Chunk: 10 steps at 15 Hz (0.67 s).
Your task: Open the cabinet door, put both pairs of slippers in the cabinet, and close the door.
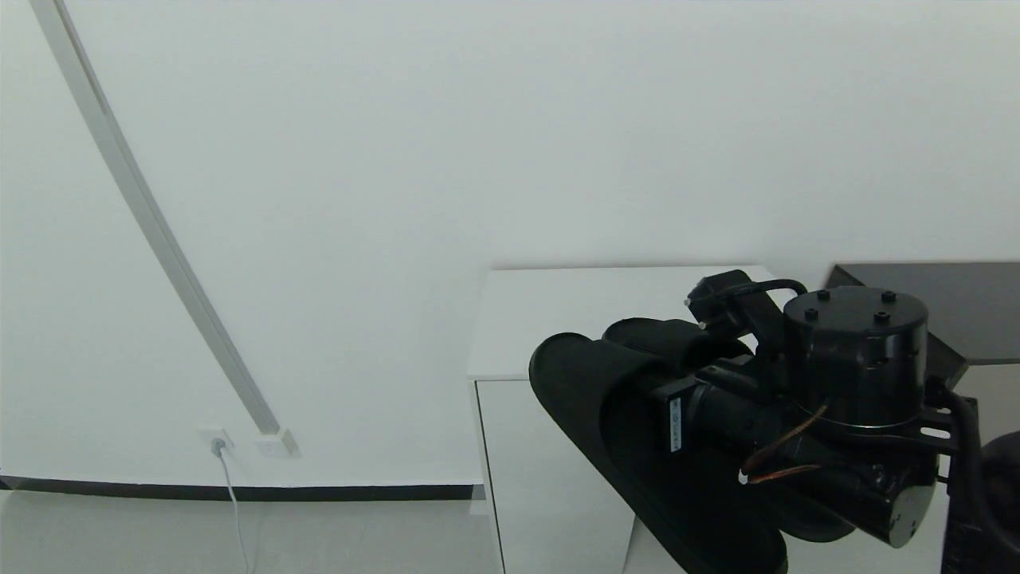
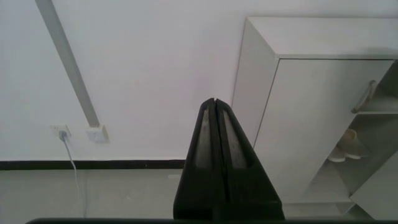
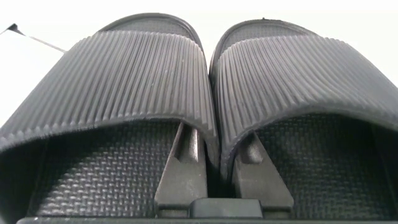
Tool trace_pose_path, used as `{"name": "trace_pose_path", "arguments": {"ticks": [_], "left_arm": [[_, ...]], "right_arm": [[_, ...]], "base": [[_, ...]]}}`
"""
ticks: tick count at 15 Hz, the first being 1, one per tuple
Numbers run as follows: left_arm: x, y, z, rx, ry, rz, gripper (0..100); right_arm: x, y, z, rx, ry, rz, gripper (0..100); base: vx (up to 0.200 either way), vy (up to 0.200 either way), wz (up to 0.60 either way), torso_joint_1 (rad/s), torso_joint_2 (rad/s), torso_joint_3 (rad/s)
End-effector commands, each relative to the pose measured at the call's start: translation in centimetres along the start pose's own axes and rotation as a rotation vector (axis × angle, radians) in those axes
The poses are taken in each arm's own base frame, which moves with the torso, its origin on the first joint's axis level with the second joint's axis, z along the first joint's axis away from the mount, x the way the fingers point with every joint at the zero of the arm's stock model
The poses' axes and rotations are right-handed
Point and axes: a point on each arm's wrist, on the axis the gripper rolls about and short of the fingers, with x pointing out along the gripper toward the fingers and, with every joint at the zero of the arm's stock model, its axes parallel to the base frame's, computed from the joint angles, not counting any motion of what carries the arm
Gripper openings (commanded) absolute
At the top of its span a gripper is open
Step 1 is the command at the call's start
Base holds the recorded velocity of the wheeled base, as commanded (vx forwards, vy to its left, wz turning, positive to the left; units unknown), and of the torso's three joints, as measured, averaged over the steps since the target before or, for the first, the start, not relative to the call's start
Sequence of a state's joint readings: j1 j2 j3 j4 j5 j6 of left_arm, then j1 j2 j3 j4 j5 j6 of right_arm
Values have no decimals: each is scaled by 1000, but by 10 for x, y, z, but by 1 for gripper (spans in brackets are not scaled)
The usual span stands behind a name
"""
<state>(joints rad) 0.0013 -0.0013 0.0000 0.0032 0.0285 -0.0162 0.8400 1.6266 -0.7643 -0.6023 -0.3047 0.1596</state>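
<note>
white wall (image 1: 478,119) behind, white cabinet (image 1: 558,319) beyond right gripper (image 3: 219,171), clamped on pair of black slippers (image 3: 143,74), one finger under each strap, inner sides pinched between, left gripper (image 2: 215,112) fingers pressed together, empty, cabinet off to its side, pale slippers (image 2: 346,145) shelved inside

Quick count: two black slippers (image 3: 143,74), so one pair, side by side with one finger of the right claw (image 3: 219,155) tucked inside each. One white cabinet (image 1: 606,311) just past that claw, and one handle (image 2: 367,96) on its door. Two claws in total, the left claw (image 2: 214,109) pressed together. Off to the right claw's left there are two wall plates (image 2: 96,134) and one cord (image 2: 74,174).
</note>
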Motion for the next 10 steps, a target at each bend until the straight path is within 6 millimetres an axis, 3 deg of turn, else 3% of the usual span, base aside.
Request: {"name": "trace_pose_path", "arguments": {"ticks": [1,10], "left_arm": [[0,0,0,-1,1,1,0],[0,0,0,-1,1,1,0]], "right_arm": [[1,0,-1,-1,2,0,0],[2,1,-4,-19,11,1,0]], "base": [[0,0,0,0,0,0],[0,0,0,0,0,0]]}}
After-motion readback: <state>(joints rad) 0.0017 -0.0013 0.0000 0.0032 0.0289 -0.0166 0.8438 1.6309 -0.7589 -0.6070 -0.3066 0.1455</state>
